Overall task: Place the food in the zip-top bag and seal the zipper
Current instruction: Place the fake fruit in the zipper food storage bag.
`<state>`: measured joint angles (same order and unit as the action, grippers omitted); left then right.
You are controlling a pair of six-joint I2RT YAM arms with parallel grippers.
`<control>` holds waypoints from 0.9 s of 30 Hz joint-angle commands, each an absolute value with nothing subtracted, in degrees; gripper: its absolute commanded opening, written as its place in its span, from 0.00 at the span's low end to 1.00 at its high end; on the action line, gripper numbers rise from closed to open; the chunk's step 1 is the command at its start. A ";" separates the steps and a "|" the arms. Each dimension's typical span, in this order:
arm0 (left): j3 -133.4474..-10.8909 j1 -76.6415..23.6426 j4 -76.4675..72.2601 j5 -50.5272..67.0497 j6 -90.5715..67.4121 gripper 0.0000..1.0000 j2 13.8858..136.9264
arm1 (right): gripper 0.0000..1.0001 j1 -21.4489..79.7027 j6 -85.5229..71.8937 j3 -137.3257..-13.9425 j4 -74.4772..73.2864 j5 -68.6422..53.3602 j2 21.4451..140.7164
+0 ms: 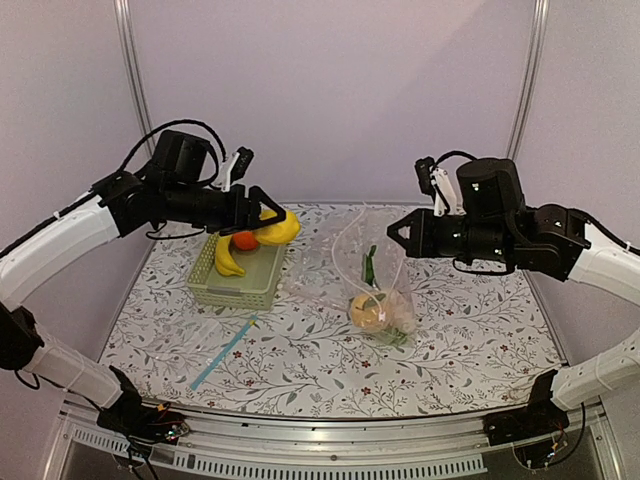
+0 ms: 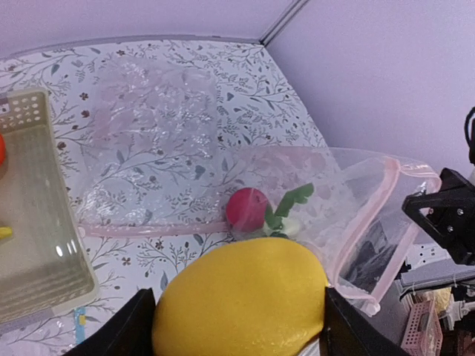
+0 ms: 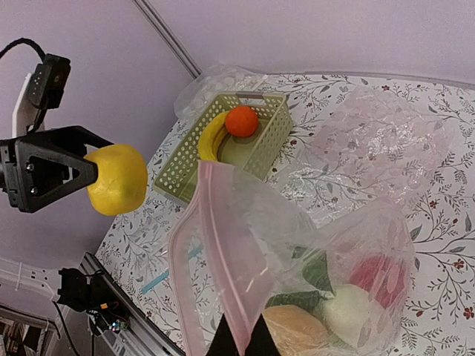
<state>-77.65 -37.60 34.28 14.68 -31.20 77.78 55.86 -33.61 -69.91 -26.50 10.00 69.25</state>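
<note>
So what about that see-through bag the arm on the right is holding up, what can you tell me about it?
The zip-top bag is clear, crinkly plastic with a pale pink zipper strip along its mouth, which gapes open, unsealed. The right gripper is shut on that pink rim, holding it up, while the bag's bottom appears to sag onto the flowered table. Inside, at the bottom, lie toy foods: a red apple, a white radish, green leaves and a peach-coloured fruit.

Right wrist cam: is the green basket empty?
No, a banana and an orange lie inside the basket.
</note>
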 commanded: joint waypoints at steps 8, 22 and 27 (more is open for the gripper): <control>-78.79 -53.72 18.68 12.02 -35.80 0.62 77.48 | 0.00 56.27 -34.08 -73.56 -24.60 6.33 72.29; -81.74 -64.03 21.81 -12.86 -26.81 0.62 85.76 | 0.00 57.15 -34.37 -74.72 -23.62 5.65 72.63; -85.13 -65.71 26.45 -19.73 -25.95 0.62 89.34 | 0.00 57.21 -34.41 -74.54 -22.91 4.95 72.67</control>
<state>-81.80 -63.86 22.26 -11.44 -28.03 87.31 56.73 -33.87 -72.79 -25.61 6.28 72.73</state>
